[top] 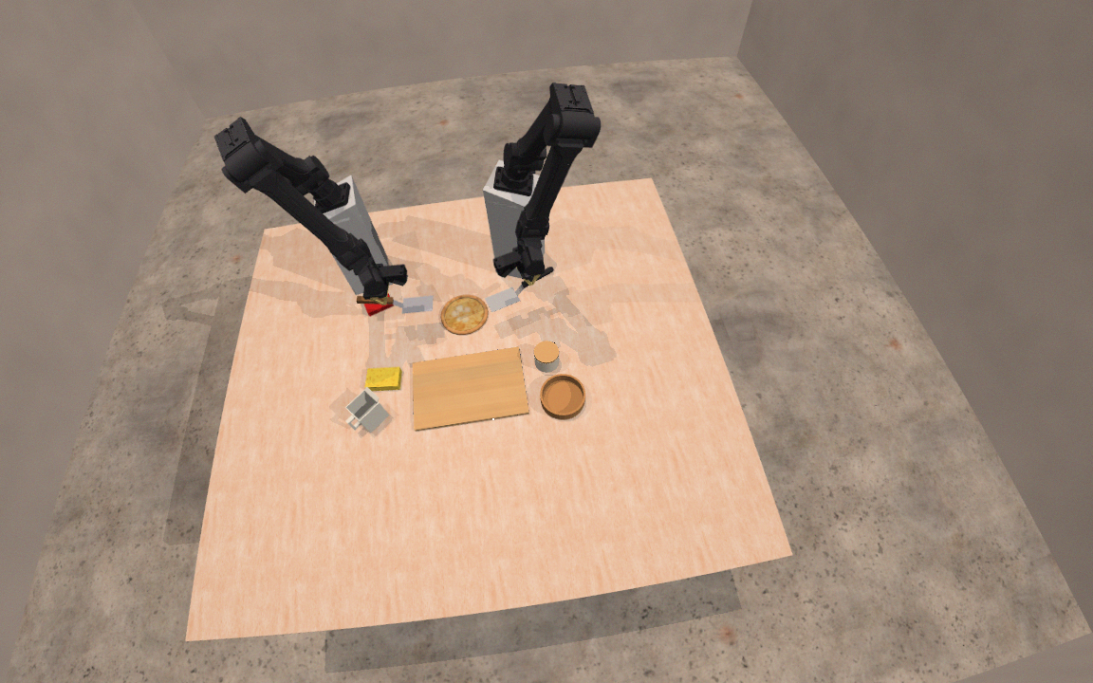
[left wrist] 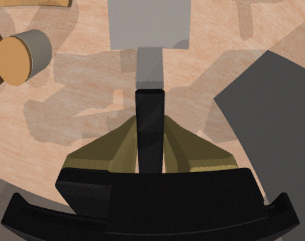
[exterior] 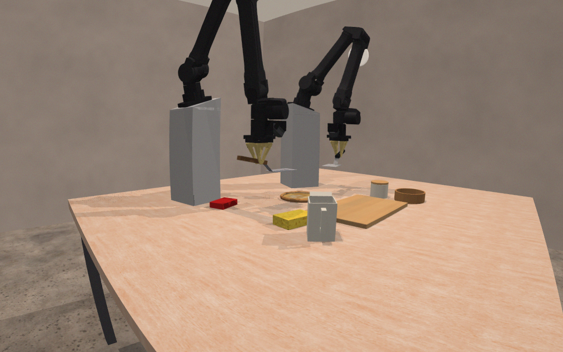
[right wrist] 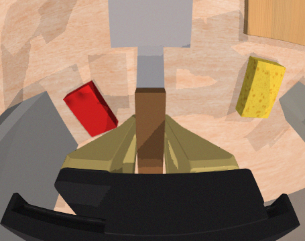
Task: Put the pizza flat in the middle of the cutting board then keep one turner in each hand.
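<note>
Before you on the bench [top: 482, 526] [exterior: 362, 280]: red block [top: 377, 308] [exterior: 223, 203] [right wrist: 91, 110], yellow sponge [top: 383, 378] [exterior: 290, 219] [right wrist: 261, 88], grey mug [top: 370, 413] [exterior: 321, 225] [right wrist: 300, 108], orange-topped canister [top: 546, 355] [exterior: 378, 189] [left wrist: 28, 57], brown bowl [top: 563, 415] [exterior: 409, 196].

On the wooden tabletop [top: 482, 509] [exterior: 362, 280], a cutting board [top: 470, 388] [exterior: 371, 209] and a pizza [top: 464, 314] [exterior: 293, 196] are laid flat, apart. A yellow sponge [top: 383, 378] [exterior: 289, 219] [right wrist: 262, 88] is placed near the board.
</note>
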`<state>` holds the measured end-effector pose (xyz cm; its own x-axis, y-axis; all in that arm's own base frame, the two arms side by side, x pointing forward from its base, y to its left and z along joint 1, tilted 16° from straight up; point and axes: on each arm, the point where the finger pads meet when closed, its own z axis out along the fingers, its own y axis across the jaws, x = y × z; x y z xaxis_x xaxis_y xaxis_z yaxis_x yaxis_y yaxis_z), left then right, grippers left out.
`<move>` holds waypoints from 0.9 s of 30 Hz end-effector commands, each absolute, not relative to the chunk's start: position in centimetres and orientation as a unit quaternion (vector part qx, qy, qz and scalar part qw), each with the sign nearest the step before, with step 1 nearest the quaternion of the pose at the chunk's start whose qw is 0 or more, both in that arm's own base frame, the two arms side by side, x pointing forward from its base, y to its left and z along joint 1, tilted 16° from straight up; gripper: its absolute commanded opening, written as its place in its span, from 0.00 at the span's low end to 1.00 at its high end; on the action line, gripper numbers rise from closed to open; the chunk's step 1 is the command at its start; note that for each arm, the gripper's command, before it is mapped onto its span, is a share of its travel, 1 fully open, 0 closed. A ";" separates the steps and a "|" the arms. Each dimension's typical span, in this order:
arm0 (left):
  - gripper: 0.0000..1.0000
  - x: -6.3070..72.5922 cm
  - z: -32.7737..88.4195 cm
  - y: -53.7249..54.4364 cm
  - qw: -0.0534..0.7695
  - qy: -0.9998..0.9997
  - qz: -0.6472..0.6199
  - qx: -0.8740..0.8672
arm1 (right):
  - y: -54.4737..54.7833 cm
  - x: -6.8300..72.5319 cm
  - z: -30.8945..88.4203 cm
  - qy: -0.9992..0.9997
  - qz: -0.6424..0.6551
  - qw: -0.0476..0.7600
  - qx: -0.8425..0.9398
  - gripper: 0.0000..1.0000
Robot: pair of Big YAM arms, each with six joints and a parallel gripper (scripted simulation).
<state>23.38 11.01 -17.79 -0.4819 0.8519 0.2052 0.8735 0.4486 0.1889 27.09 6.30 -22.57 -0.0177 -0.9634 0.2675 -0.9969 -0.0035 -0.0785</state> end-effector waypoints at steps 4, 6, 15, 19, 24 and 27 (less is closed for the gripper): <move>0.06 21.5 -18.1 10.7 0.046 -0.850 -0.126 -0.509 | 6.0 26.4 -22.2 -0.704 0.119 0.073 0.697 0.06; 0.06 21.8 -18.0 10.5 0.044 -0.850 -0.128 -0.509 | 5.8 26.5 -22.8 -0.700 0.119 0.074 0.701 0.06; 0.06 20.6 -16.6 9.5 0.066 -0.842 -0.149 -0.514 | 8.7 29.6 -19.0 -0.619 0.182 0.128 0.753 0.06; 0.06 19.4 -16.2 9.3 0.093 -0.830 -0.159 -0.527 | 8.8 30.0 -18.3 -0.576 0.215 0.171 0.770 0.06; 0.06 19.5 -15.4 9.2 0.115 -0.820 -0.182 -0.530 | 6.8 29.1 -18.8 -0.599 0.207 0.177 0.753 0.06; 0.06 20.3 -15.4 9.4 0.112 -0.815 -0.188 -0.536 | 6.9 29.1 -18.8 -0.599 0.207 0.177 0.753 0.06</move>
